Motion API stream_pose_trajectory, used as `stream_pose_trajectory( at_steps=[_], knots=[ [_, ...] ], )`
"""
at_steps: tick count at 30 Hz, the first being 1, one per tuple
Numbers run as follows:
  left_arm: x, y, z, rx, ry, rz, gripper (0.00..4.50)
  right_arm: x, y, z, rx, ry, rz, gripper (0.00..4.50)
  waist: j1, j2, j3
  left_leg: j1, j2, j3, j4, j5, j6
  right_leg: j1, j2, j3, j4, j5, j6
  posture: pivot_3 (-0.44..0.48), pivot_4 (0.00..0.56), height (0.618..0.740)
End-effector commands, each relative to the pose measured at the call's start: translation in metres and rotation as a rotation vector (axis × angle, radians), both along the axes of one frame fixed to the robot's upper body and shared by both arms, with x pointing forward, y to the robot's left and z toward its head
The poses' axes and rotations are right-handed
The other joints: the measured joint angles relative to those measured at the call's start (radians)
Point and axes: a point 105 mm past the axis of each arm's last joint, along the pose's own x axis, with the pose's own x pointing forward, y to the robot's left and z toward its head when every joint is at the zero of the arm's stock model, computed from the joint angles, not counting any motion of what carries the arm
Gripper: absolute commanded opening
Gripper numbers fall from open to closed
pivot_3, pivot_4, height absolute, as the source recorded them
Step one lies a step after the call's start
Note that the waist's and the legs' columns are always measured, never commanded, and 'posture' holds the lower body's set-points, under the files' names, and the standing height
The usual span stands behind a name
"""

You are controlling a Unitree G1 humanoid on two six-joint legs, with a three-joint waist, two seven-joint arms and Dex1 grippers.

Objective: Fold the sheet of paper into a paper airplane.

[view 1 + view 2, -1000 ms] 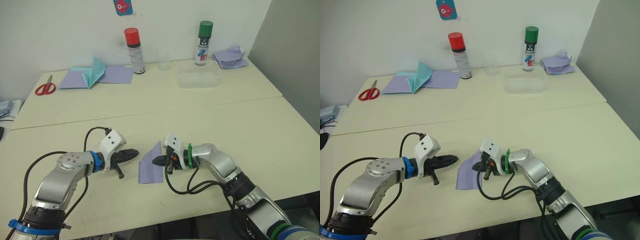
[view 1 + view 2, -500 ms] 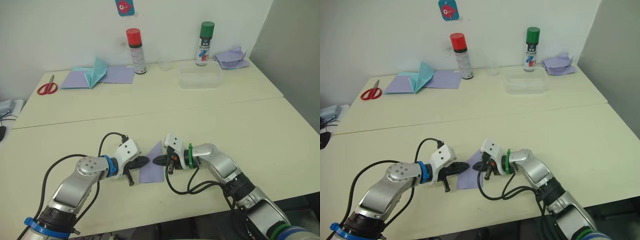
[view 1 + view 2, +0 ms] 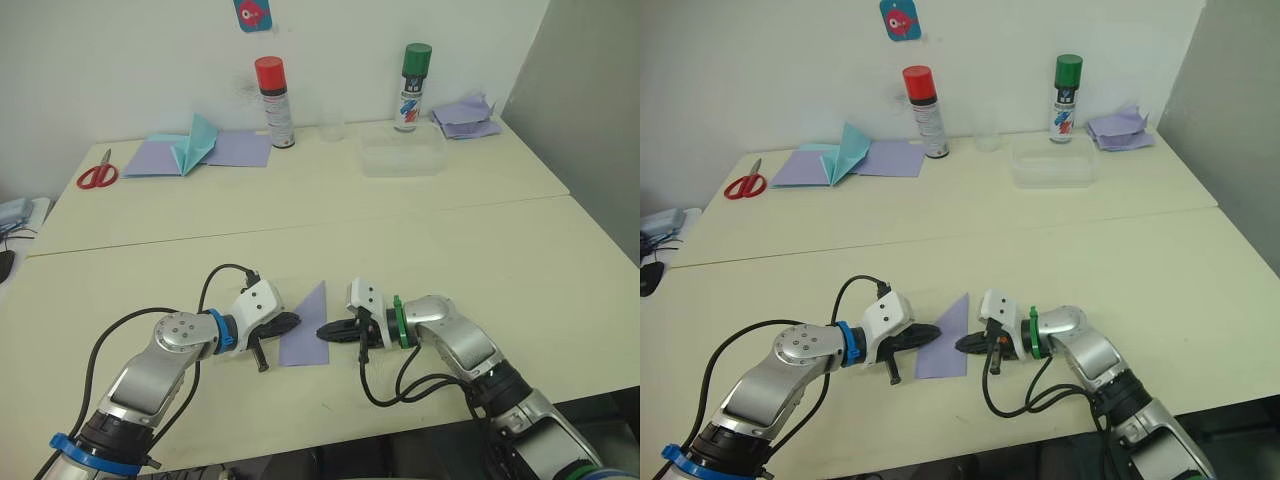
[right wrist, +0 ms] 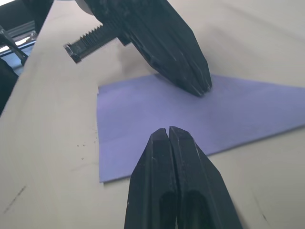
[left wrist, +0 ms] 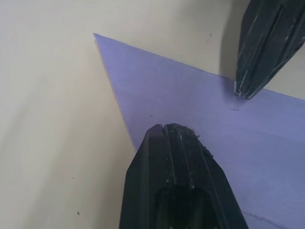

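**Left eye view: one folded lavender sheet between two closed grippers**

Left eye view is showing a single sheet of paper (image 3: 306, 332) lying flat on the near table (image 3: 560, 270), folded into a shape with one point facing away from the robot. Two grippers are facing each other across it. The left gripper (image 3: 289, 322) is resting its tip on the sheet's left edge, and the left wrist view is showing its two fingers (image 5: 178, 157) pressed together with nothing between them. The right gripper (image 3: 326, 332) is lying at the sheet's right edge; in the right wrist view its fingers (image 4: 172, 152) are likewise meeting tip to tip, holding nothing, with the tip sitting over the paper's border.

On the far table (image 3: 300, 195) two spray cans are standing: one red-capped can (image 3: 271, 101) and one green-capped can (image 3: 410, 86). One clear plastic tray (image 3: 401, 158) is sitting in front of the green-capped can. One pair of red scissors (image 3: 96, 174) is lying at the left end, near one teal pointed paper shape (image 3: 196, 143) resting on flat lavender sheets (image 3: 236, 149). One heap of lavender sheets (image 3: 463, 115) is sitting at the far right corner.
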Motion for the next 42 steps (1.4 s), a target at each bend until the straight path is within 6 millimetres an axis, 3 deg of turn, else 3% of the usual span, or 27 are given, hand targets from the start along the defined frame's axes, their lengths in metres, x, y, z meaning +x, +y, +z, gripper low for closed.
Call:
stream_pose_trajectory(
  at_steps=[1,32,38,42],
  knots=[
    [-0.011,0.008,-0.027,0.063,0.108,0.012,0.00,0.017,-0.003,-0.001,-0.008,-0.012,-0.101,0.04,0.000,0.000,0.000,0.000,0.000,0.000,0.000,0.000,0.000,0.000,0.000,0.000,0.000,0.000,0.000,0.000,0.150,0.740],
    [-0.011,0.014,-0.034,0.129,0.112,-0.030,0.00,0.086,-0.010,0.009,0.041,0.061,-0.517,0.04,-0.003,0.001,-0.003,0.002,0.000,0.000,0.000,0.000,0.000,0.001,0.000,0.000,0.002,0.000,0.000,0.000,0.150,0.740],
    [-0.010,0.015,-0.034,0.127,0.114,-0.025,0.00,0.083,-0.005,0.031,0.155,0.022,-0.462,0.04,-0.003,0.001,-0.003,0.002,-0.001,0.000,0.000,0.000,0.000,0.001,0.000,0.001,0.002,0.000,0.000,0.000,0.150,0.740],
    [-0.010,0.015,-0.034,0.125,0.113,-0.025,0.00,0.070,0.003,0.049,0.237,-0.015,-0.353,0.04,-0.003,0.002,-0.002,0.002,-0.001,0.000,0.000,0.000,0.000,0.001,0.000,0.001,0.002,0.000,0.000,0.000,0.150,0.740]
  ],
)
